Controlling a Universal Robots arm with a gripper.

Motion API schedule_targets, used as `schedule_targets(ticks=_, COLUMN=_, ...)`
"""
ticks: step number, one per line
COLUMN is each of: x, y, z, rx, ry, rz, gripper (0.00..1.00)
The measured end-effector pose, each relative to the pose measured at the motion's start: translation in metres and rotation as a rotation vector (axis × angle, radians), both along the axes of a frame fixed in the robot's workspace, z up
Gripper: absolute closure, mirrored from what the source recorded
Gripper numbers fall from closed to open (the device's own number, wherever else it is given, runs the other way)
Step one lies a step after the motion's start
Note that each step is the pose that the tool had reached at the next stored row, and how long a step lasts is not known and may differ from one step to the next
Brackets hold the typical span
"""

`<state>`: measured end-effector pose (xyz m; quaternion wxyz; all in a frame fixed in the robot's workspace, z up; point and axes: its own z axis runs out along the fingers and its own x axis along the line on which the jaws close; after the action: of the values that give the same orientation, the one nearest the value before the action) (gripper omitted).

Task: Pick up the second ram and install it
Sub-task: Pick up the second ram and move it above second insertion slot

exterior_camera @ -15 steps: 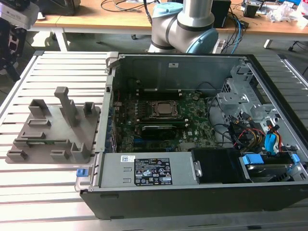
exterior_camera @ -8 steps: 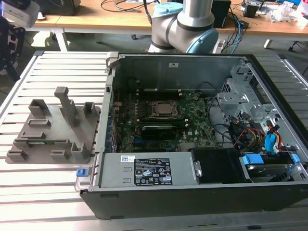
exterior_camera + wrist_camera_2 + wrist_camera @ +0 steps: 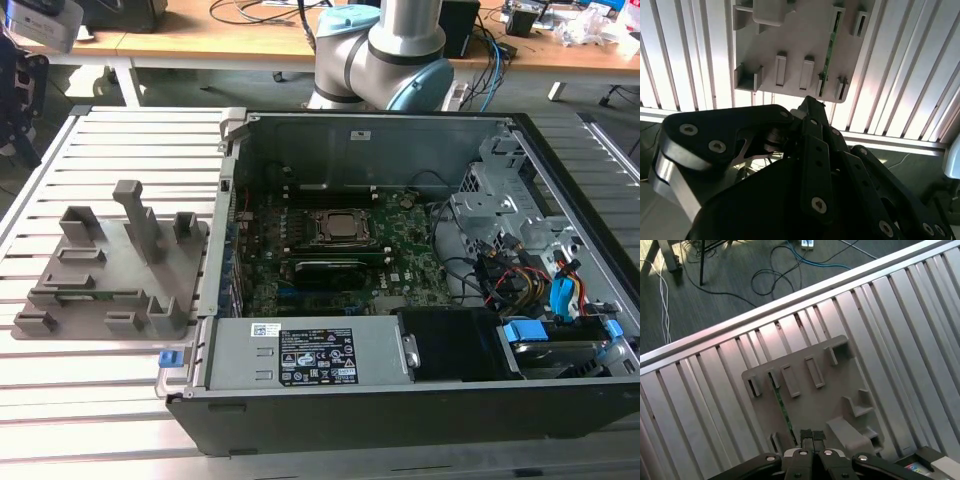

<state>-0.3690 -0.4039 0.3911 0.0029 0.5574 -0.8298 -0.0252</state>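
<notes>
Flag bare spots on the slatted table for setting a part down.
Free, in the exterior view: the slatted metal table on the far side of the grey plastic fixture plate, and the strip on its near side. Crowded: the plate itself, with upright blocks and the thin green ram stick, and the open black computer case, full of cables.

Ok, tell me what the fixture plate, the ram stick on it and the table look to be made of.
The fixture plate is likely plastic: matt grey, with blocks that look moulded or printed. The ram stick looks like circuit board: a thin green strip held between the blocks. The table is probably aluminium: pale metallic slats with a soft sheen.
</notes>
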Motion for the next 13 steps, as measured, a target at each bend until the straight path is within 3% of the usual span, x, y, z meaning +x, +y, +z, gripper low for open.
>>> schedule_targets(ticks=13, x=0.0000, y=0.0002, z=0.0000, rx=0.0000, ry=0.0000, rz=0.112, gripper=0.89)
